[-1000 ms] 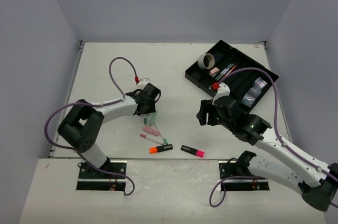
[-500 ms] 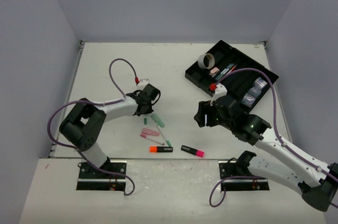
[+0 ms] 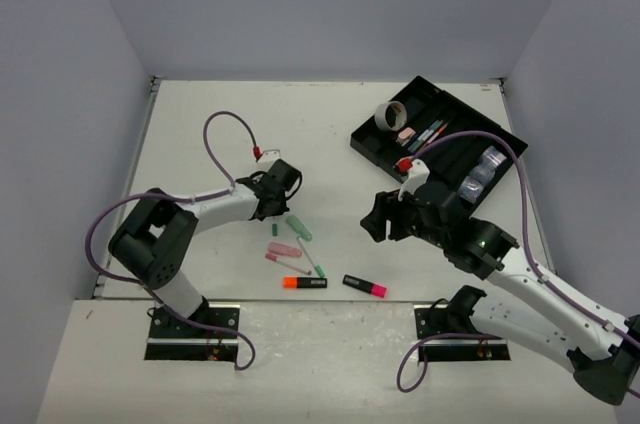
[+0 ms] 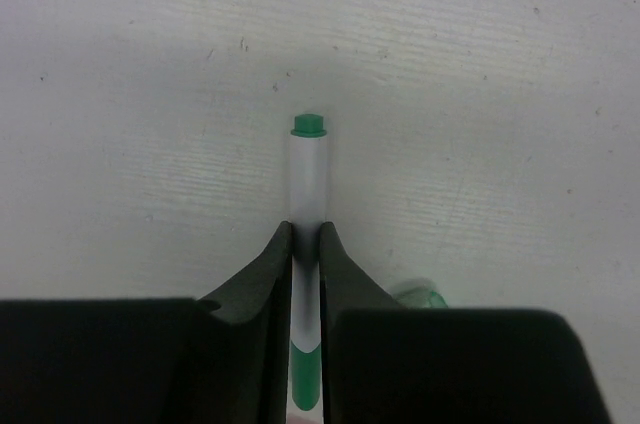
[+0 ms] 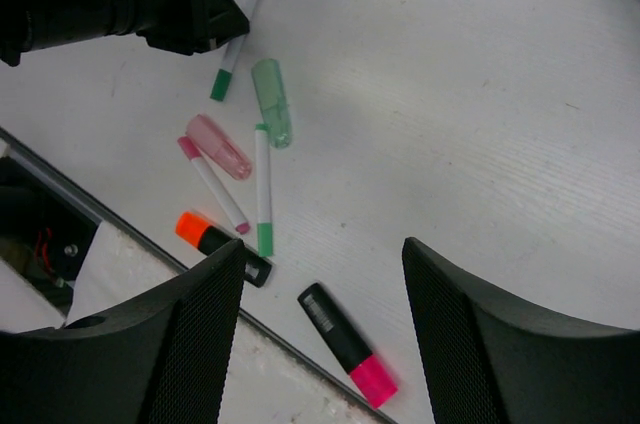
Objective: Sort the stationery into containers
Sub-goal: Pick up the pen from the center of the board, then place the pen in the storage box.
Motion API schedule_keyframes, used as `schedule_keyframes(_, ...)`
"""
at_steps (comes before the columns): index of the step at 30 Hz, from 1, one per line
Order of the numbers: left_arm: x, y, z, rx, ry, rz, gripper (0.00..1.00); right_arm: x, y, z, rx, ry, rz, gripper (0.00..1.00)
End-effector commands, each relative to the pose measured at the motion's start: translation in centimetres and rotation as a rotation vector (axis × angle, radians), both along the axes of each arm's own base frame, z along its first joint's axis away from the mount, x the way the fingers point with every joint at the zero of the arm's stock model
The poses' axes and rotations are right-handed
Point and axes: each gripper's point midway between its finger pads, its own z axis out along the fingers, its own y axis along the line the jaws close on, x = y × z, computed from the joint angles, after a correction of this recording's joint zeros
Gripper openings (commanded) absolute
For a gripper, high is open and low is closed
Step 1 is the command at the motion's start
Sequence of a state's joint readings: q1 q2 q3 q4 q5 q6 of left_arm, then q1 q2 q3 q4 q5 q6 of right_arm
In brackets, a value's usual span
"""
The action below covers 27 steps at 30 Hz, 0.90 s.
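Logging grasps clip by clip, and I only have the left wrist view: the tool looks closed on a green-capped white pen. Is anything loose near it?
Observer: Yes. The right wrist view shows a pink pen and a second green pen lying loose near the held pen.
Operator: Is the right tool carrying anything?
Observer: No, the right tool is open and empty.

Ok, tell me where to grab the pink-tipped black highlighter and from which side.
Take the pink-tipped highlighter by its black barrel, mid-length, coming straight down from above and closing across its narrow width. It lies flat on the table, apart from the orange-tipped highlighter, so both long sides look free.
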<state>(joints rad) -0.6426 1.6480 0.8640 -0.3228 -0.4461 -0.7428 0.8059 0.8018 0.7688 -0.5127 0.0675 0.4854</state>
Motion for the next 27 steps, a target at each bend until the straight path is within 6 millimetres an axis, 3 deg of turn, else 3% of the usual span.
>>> schedule_keyframes(1,0.4,-0.9,4.4,-0.122,-0.091,0.01,0.0,-0.7,3.3,0.8,0.14,-0.018,0.127,0.67)
schedule_keyframes(6,-0.4,-4.0,12.1,-0.363,-0.252,-0.066,0.0,-1.6,6.6,1.3,0.274,-0.009,0.269,0.68)
schedule_keyframes(9,-2.1,-6.8,15.8,-0.505,-0.34,-0.155,0.0,-2.8,8.9,3.0,0.393,-0.024,0.397,0.68)
schedule_keyframes(13,-5.3,-10.6,21.5,-0.834,-0.428,-0.341,0.0,-2.3,10.5,4.4,0.476,-0.027,0.421,0.67)
schedule_keyframes(19,-8.1,-12.3,26.2,-1.057,-0.537,-0.467,0.0,-1.5,11.9,6.1,0.567,-0.031,0.419,0.61)
schedule_keyframes(27,-10.0,-12.6,27.0,-1.177,-0.551,-0.538,0.0,-1.0,12.7,7.2,0.589,-0.028,0.425,0.53)
